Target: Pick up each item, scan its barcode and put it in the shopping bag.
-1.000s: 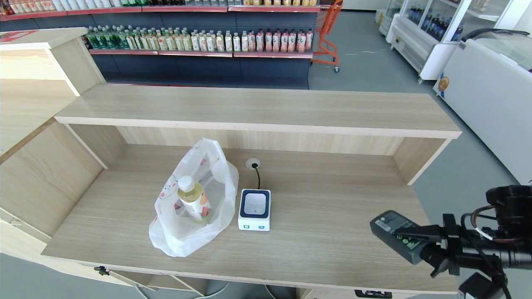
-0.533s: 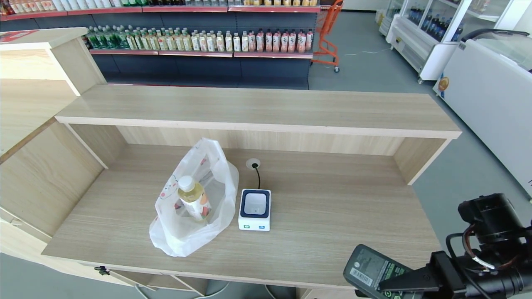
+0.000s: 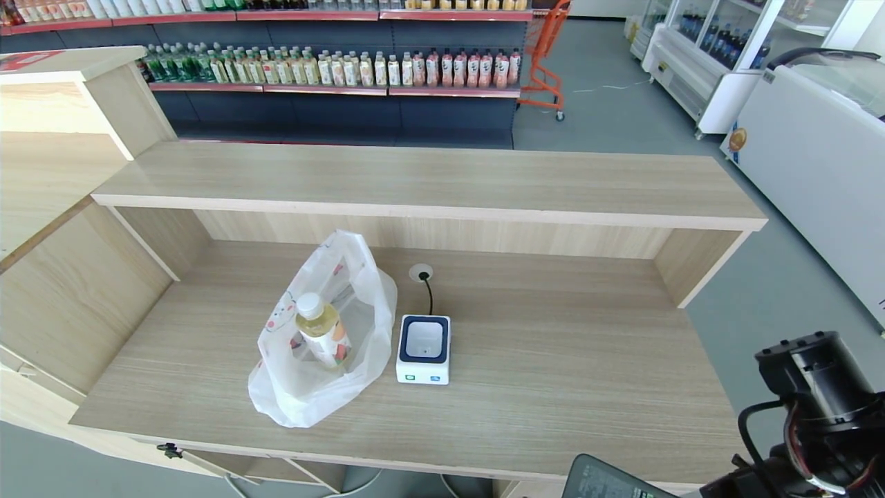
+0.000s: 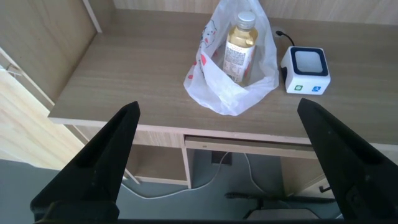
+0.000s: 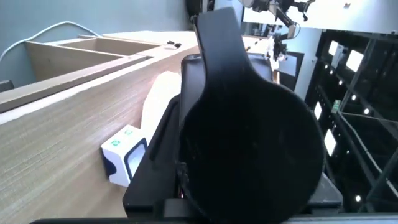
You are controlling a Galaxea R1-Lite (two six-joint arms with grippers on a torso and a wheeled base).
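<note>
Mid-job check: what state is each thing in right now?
shopping bag: open, standing on the counter, bottle inside.
bottle: upright, capped.
scanner: window facing up, cable attached.
dark pack: held in the right gripper, not yet bagged.
left gripper: open, empty.

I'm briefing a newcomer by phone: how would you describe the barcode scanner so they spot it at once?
On the lower wooden counter, look just to the robot's right of the white shopping bag. The scanner is the small white box with a dark-framed window on top and a black cable behind.
</note>
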